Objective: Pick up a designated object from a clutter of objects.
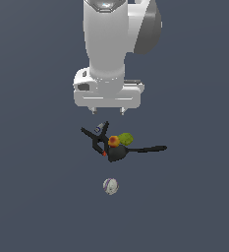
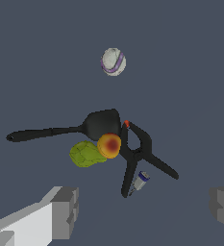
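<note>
The Panda arm's gripper (image 1: 106,111) hung above a small heap of objects on the dark grey floor (image 1: 32,197), its jaws spread wide and holding nothing; in the wrist view the two grey fingers (image 2: 65,211) stood far apart at the frame's edges.

The object to be lifted, the black utensil (image 1: 135,149), lay flat in the pile. Its bulbous head (image 2: 102,123) was pressed against the orange-red fruit (image 2: 109,145) and sat just beside the orange tip of the X-shaped clamp (image 2: 138,154). Its long thin handle (image 1: 153,148) ran clear of the heap towards the exterior view's right. The yellow-green fruit (image 2: 87,154) lay close alongside the near part of the handle, touching the orange-red fruit. A small blue-and-white cylinder (image 2: 141,180) rested between the clamp's legs, and the whitish ball (image 1: 110,186) with purple marks sat well apart from the rest.

To an onlooker, the free stretch of handle looked the better place to take hold: away from the head, nothing crowded it. The jaws would probably need to straddle the handle crosswise and descend low enough to close on so thin a shaft without nudging the green fruit. A grip far out might let the heavier head droop, so a point nearer the middle seemed wiser.
</note>
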